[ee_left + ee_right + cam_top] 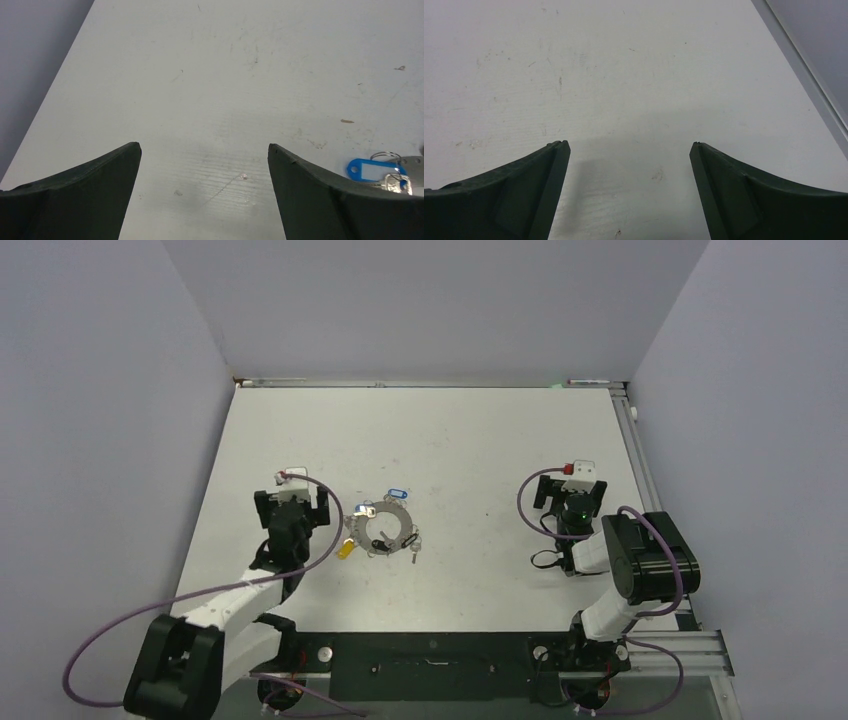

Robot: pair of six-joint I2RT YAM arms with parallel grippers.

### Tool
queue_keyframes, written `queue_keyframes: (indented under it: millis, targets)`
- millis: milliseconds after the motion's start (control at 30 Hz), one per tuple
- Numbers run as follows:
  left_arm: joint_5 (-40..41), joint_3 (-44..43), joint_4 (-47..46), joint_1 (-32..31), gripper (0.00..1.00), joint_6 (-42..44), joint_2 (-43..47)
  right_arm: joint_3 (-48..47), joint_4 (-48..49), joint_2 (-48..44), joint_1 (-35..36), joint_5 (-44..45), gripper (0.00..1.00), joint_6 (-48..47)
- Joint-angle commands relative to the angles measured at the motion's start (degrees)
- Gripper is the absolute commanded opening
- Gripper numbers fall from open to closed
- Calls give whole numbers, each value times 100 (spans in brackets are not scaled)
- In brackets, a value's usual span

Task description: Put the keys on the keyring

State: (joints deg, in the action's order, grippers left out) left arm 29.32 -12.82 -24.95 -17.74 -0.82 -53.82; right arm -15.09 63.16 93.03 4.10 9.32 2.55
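- Hard to tell: from the top view the keys (397, 494) are tiny. Blue tag on the far side of the keyring (380, 525), yellow tag (346, 548) on its near-left side, small dark/silver bits at the near-right rim. Can't tell which are clipped on and which just lie against it.
- L wrist view: the blue tag (372, 169), a small wire loop (386, 156) and part of a silver key (397, 184) show at the right border, cut off by my finger. Big ring is mostly out of frame.
- R wrist view: bare bench (624, 65) and the rail along its right edge (804, 75).
- Keyring lies flat, left of bench (450, 440) centre, slightly toward the near edge.
- My left pincer (292, 498) (204, 147): spread wide, nothing in it, just left of the ring, pointing at the far edge. Arm reaches out from the near-left corner.
- My right pincer (570, 490) (629, 145): spread wide, empty, close to the right edge, well apart from the ring, arm folded back on itself.
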Motion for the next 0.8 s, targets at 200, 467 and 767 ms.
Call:
queue_keyframes:
  millis: [200,467,767]
  targets:
    - [-1347,-421,-2712,1266,96,-459,-2260,-44,459,-38,29,-173,97,-86]
    - [-2051,-302,-3468,1482,96,-423,-2989,-30,478,-32,38,-358,97,-175]
    - [-1879,-200,-3754,1405,96,-340,-3027,-74,408,-22,-15,-484,97,-134]
